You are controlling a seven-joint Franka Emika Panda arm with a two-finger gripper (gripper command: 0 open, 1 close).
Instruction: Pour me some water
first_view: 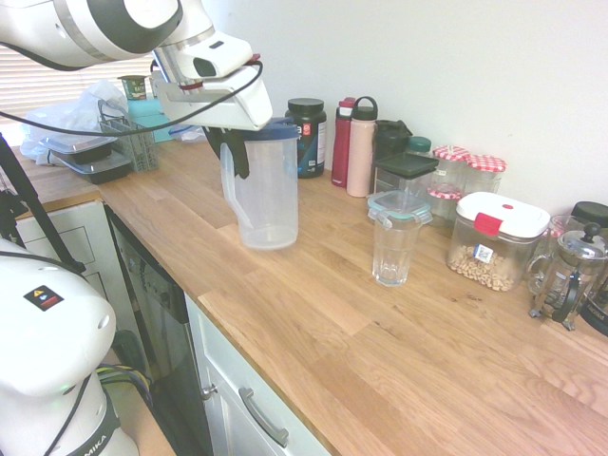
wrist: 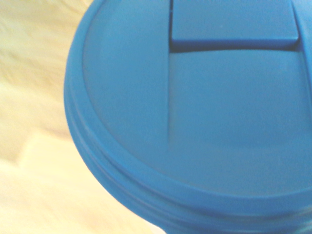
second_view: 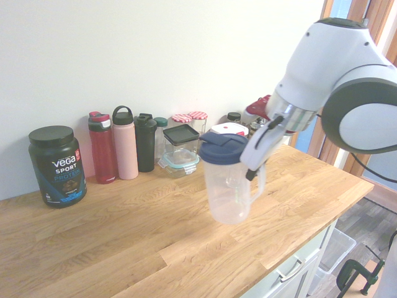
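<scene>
Kitchen worktop of pale oak [first_view: 399, 332] runs along a white wall, where a white robot arm holds a clear plastic pitcher [first_view: 264, 190] with a dark blue lid [second_view: 223, 148] just above the wood. Its gripper [first_view: 233, 152] has the fingers clamped together on the pitcher's handle, at the side of the jug, and the pitcher hangs upright with its base clear of the counter. In the wrist view the blue lid [wrist: 195, 112] fills nearly the whole picture, its flip tab closed. An empty drinking glass [first_view: 393, 249] stands on the counter, apart from the pitcher. Behind them along the wall stand a black protein tub [second_view: 57, 166], a red bottle [second_view: 102, 148], a pink bottle [second_view: 124, 142] and a black bottle [second_view: 146, 142], then lidded glass containers [second_view: 181, 149]. A clear box with a white and red lid [first_view: 496, 239] holds nuts, with a French press [first_view: 570, 271] beside it.
</scene>
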